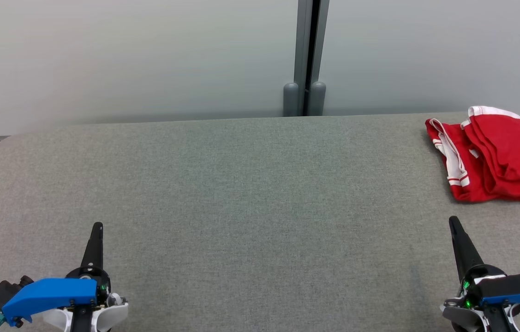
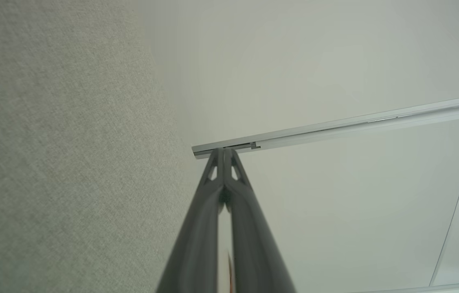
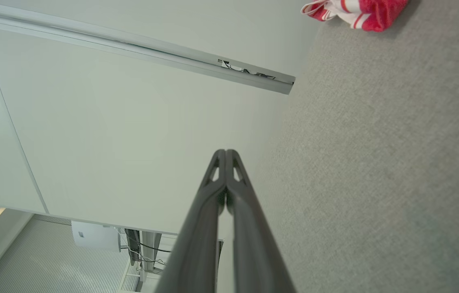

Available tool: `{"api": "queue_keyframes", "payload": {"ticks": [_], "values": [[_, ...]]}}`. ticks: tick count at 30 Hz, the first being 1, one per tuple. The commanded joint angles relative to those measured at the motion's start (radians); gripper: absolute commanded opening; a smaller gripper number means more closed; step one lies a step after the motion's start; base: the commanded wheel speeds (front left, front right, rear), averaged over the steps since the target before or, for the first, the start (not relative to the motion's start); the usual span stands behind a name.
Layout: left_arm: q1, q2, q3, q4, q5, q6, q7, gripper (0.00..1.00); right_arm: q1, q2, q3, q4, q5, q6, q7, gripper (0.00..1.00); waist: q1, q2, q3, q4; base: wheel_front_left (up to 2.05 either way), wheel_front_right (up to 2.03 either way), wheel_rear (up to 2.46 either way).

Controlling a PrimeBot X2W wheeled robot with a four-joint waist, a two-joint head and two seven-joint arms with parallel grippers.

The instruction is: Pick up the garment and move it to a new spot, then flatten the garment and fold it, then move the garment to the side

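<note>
Head view: the red garment with white trim [image 1: 499, 157] lies at the far right of the grey cloth-covered table [image 1: 241, 193], close to the rear edge and running out of the picture on the right. It sits in several loose layers, with a white-banded hem turned up on its left side. The left pincer [image 1: 97, 228] is at the lower left and the right pincer [image 1: 453, 224] at the lower right. Each is closed to a single point, grips nothing and is well apart from the garment. A pale partition wall [image 1: 149, 55] with a grey post [image 1: 307, 55] stands behind the table. Left wrist view: the left pincer [image 2: 224, 154] has its fingers pressed together, with nothing between them and table cloth alongside. Right wrist view: the right pincer [image 3: 225, 154] is likewise closed and empty, and the garment [image 3: 359, 14] lies ahead of it near the table's far edge. Assessment: a layered garment off to one side, with both pincers clear, fits either a bundle waiting to be lifted or a folded piece already set aside. The layering is too loose to settle which. Handling note: the fabric appears limp and stacked, so a pinch on the top layer alone would likely peel it off and undo the stack. The nearness of the table edge leaves little margin on that side.
</note>
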Motion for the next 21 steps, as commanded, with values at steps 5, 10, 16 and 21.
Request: {"api": "queue_keyframes", "payload": {"ticks": [5,10,16,21], "values": [[-0.021,-0.001,0.015,-0.01,-0.046,-0.012,0.014,0.0,-0.023,-0.005,-0.005,0.003,0.056,0.001,0.009,0.0,0.0,-0.0001,-0.002,0.0,0.0,0.0,0.0],[-0.023,-0.004,0.023,-0.012,-0.081,-0.017,0.023,0.0,-0.024,-0.006,-0.006,0.006,0.096,0.001,0.015,0.0,0.0,-0.0001,-0.005,0.0,0.0,0.0,0.0],[-0.022,-0.009,0.034,-0.014,-0.121,-0.023,0.033,0.0,-0.026,-0.006,-0.007,0.011,0.141,0.001,0.022,0.0,0.0,-0.0001,-0.007,0.0,0.0,0.0,0.0],[-0.023,-0.012,0.041,-0.015,-0.153,-0.026,0.041,0.0,-0.029,-0.006,-0.007,0.015,0.177,0.001,0.027,0.0,0.0,-0.0001,-0.01,0.0,0.0,0.0,0.0]]}}
